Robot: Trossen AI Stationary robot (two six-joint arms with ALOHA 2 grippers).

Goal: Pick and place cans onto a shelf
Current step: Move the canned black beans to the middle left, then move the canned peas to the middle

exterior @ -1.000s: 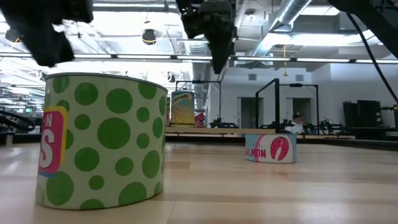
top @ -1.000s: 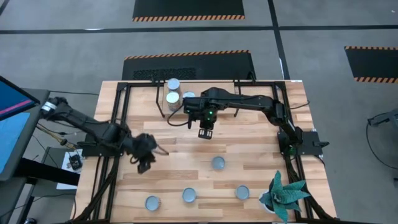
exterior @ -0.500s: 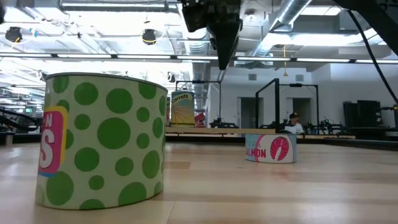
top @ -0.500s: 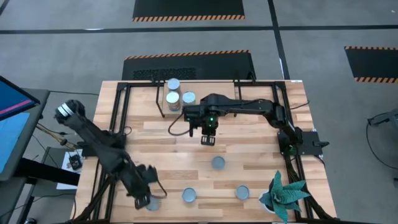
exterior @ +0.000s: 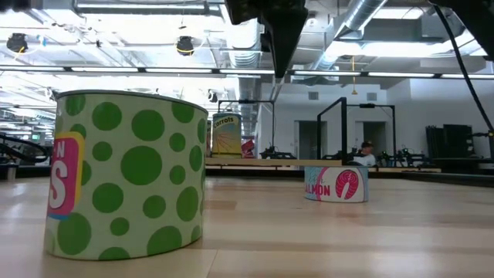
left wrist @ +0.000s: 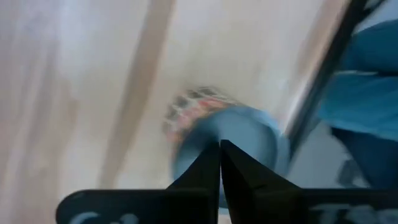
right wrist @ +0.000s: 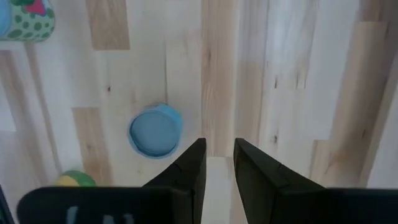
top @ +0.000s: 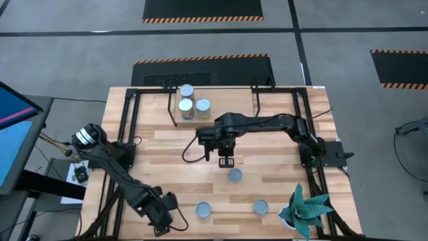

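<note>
- Left gripper: positioned at the near left corner of the table, directly over a can seen in the left wrist view. Its two dark fingers were pressed together with no gap between them. Contact with the can, or any hold on it, could not be determined, as that view was blurred.
- Right gripper: positioned over the table's middle, just behind a lone can. In the right wrist view its fingers stood narrowly apart, with bare wood showing in the slot between them. Nothing was held.
- Shelf: located at the back of the table, left of centre, inside the black frame.
- Cans on or at the shelf: three counted from above, namely one at the rear, one below it on the left and one to the right.
- Cans loose on the table in the high view: three counted, being the lone middle can, one near the front edge and one further right. The can under the left gripper was hidden from above.
- Low view: one green-dotted can close to the camera and one salmon-labelled can farther off.
- Green spiky plant: one, at the near right corner.
</note>
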